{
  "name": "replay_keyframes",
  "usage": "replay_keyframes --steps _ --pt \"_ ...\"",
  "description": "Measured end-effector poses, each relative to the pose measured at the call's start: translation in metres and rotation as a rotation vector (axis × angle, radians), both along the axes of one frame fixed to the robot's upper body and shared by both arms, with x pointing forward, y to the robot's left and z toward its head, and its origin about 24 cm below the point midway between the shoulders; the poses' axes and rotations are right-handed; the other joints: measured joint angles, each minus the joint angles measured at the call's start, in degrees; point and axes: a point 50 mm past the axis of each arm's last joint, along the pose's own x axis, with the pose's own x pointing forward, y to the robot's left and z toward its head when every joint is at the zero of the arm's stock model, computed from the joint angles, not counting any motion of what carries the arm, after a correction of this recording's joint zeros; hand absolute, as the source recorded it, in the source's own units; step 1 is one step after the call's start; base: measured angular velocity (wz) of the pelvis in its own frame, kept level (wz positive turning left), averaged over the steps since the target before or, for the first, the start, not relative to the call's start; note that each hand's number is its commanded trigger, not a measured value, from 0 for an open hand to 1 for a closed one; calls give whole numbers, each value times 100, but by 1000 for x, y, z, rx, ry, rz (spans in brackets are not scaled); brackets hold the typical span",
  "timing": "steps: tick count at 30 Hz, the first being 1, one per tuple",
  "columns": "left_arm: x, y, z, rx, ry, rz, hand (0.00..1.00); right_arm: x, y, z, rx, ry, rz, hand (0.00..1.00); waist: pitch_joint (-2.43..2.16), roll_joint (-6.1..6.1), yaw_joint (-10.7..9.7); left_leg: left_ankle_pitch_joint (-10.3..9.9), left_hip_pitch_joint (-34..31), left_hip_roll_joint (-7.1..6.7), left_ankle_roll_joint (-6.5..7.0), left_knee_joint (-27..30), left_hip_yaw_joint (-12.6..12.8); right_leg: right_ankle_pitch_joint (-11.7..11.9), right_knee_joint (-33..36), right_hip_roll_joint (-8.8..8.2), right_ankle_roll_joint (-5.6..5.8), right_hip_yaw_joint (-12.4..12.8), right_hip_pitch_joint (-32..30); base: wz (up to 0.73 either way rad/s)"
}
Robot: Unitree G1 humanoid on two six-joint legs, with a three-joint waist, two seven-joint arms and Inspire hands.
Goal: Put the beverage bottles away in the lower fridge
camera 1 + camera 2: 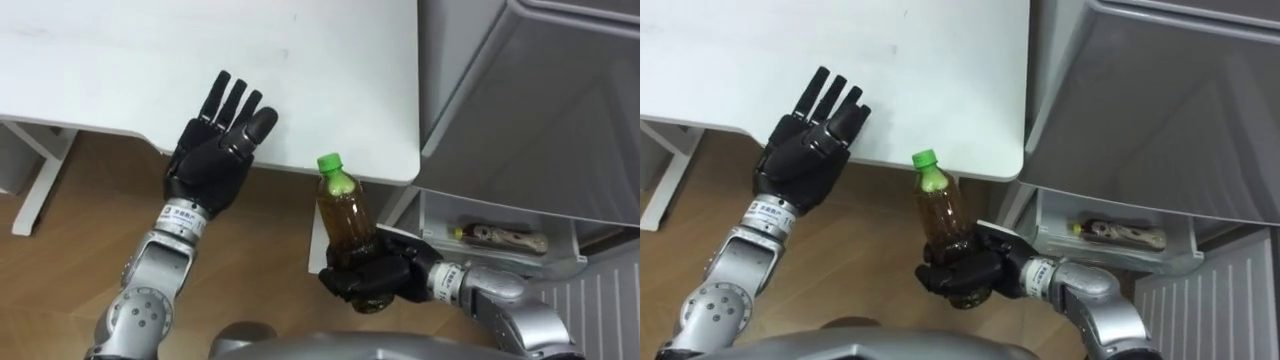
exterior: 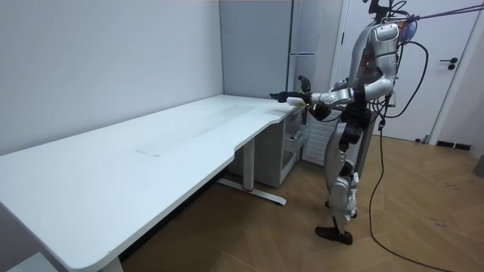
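My right hand (image 1: 372, 280) wrapped round lower body of bottle (image 1: 343, 208). Bottle upright, just off surface (image 1: 120, 70) corner, near open fridge drawer (image 1: 500, 262). Nearly full, likely heavyish. Smooth plastic, may slip, so low grip suits. Left hand (image 1: 212, 155) spread flat, empty.

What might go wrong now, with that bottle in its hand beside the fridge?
The right hand grips the bottle only around its lower half, so the top could tip or the bottle might slip on the way. The desk corner sits close to the bottle, so a sideways swing may knock it. A second bottle already lies in the open lower compartment; the new one could land on it.
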Motion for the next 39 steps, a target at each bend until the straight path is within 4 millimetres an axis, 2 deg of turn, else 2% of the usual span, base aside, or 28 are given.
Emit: replay_keyframes --steps 4,7,11,14,21,26,31,34,39 --pt "3 16 6 -5 -26 74 0 -3 -2 -1 7 9 0 100 0 13 5 -1 -6 6 0 66 -12 -1 19 1 0 -21 6 -1" --pt "5 35 20 26 -93 175 0 -8 -11 -2 -3 15 -25 100 3 26 19 -3 -50 2 3 102 -33 -1 19 -7 -1 -58 0 6" --pt "4 62 39 72 -158 328 0 -15 -19 -3 -4 29 -63 100 22 70 178 0 22 1 0 85 -27 -22 25 -4 -19 -29 34 -2" --pt "0 81 43 106 -138 449 0 -17 -23 -3 -2 28 -75 100 7 85 337 -1 92 4 -2 58 12 -56 22 -2 -21 1 30 -4" --pt "-19 123 50 157 -68 747 0 -24 -31 -2 -17 -3 -119 100 8 127 604 0 37 -10 -3 98 -34 -55 7 -11 -20 -47 9 3" --pt "-30 141 50 200 16 908 0 -30 -33 -4 -51 -5 -137 100 -4 188 760 0 42 -8 -4 67 -35 -56 15 -11 -19 -61 -10 0" --pt "-46 152 28 260 205 1022 0 -32 -35 -5 -79 0 -140 100 -16 232 927 0 59 -19 -3 60 -46 -57 5 -19 -16 -76 4 0" --pt "-61 156 7 267 361 1077 0 -33 -32 -6 -97 5 -150 100 -16 252 1048 3 162 -25 -4 -13 -46 -60 -9 -24 -13 -76 73 -2" --pt "-95 146 -50 296 716 1073 0 -34 -17 -10 -102 18 -135 100 -24 240 1050 3 230 -57 -2 -79 -82 -69 -87 -39 2 -109 188 4"
